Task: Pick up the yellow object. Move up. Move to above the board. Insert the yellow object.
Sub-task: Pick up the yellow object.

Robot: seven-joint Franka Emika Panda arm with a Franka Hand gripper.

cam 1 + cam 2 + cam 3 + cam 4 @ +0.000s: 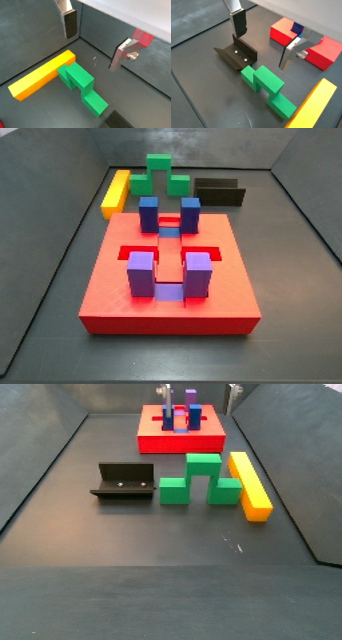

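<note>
The yellow object [41, 76] is a long yellow-orange bar lying flat on the dark floor, against the green stepped block [81, 86]. It also shows in a wrist view [314, 108] and in both side views [116, 191] [249, 484]. The board [120, 288] is the red slab with upright blue and purple blocks; it shows in a side view [160, 442] and partly in a wrist view [323, 54]. My gripper [91, 52] [261, 51] is open and empty. It hangs high over the green block, apart from the yellow object.
The fixture [238, 56] [123, 482] stands on the floor beside the green stepped block [269, 89] [201, 479]. A black bar [219, 192] lies behind the board. Grey walls [54, 444] enclose the floor.
</note>
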